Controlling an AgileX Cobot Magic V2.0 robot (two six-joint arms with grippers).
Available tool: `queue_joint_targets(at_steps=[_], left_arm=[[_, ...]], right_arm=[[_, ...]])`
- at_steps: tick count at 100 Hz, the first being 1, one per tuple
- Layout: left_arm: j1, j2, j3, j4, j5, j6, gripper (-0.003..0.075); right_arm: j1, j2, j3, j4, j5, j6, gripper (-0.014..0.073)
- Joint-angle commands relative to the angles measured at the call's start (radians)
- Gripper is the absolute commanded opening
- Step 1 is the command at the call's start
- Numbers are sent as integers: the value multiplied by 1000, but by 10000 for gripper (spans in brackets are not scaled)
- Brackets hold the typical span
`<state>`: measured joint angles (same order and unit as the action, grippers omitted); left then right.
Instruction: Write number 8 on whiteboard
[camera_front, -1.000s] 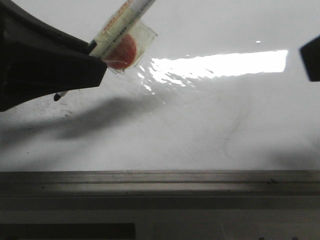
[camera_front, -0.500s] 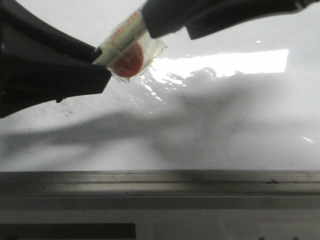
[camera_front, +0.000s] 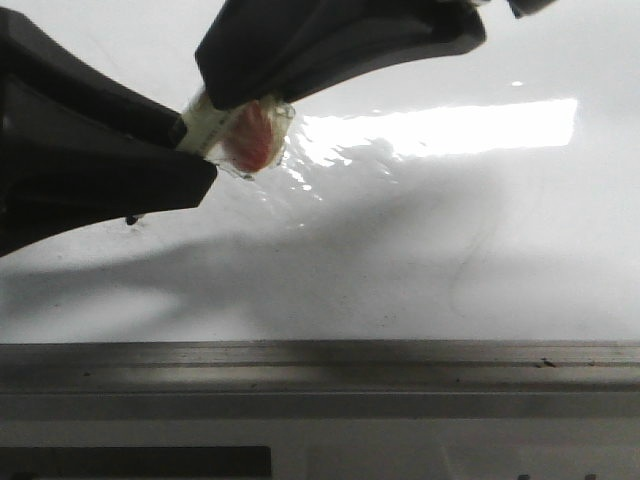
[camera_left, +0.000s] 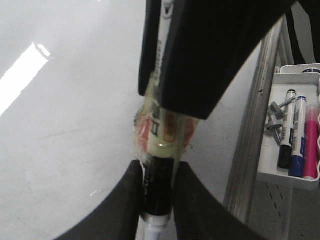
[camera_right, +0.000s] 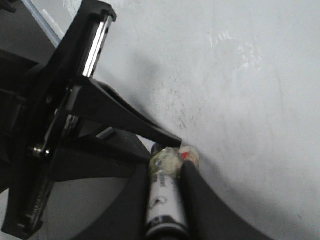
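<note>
- One left end effector (camera_front: 195, 150), black, entering from the left of the front view, clenched on the dark lower barrel of one marker (camera_left: 159, 165).
- One marker, slanted, tip end low near the whiteboard (camera_front: 420, 270); one wrap of clear tape with a red-orange patch (camera_front: 252, 138) around its middle, between the two end effectors.
- One small dark mark (camera_front: 131, 218) on the board just below the left end effector; too small to tell whether ink or the marker tip.
- One right end effector (camera_front: 235, 95), reaching in from the upper right, clenched on the marker's white upper barrel just above the tape.
- No finished number 8 to be made out; only faint grey smudges on the glossy surface, plus one bright glare band (camera_front: 450, 128).
- One grey metal edge rail (camera_front: 320, 365) along the near edge of the whiteboard.
- In the left wrist view, one white tray (camera_left: 292, 125) beside the rail, holding three spare markers: one black, one blue, one pink.
</note>
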<state>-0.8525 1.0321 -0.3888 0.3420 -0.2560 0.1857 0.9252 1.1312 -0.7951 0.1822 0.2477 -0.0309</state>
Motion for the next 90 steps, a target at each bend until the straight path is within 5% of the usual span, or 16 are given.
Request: queue_joint_targets(at_steps=[1,12,22,46,90], left_arm=[[-5,-17,-30,-55,-28,-25,270],[-5,-41,-30,-123,-23,-70,392],[-23,-98,-30,-210,55,-203,384],[-65,-390,-30,-233,392,-212,336],[-61,-550,-30,-228,422,-212,290]], right_arm=[[-9,-14,-34,-18,-62,-6,-69],[-9,-14,-34,-18,-64,-6,-69],[-9,-14,-34,-18,-60,-6,-69],[-9,-16,-34,-18,-51,6,-69],[-204,-17,-268,-18,97,13,-52]])
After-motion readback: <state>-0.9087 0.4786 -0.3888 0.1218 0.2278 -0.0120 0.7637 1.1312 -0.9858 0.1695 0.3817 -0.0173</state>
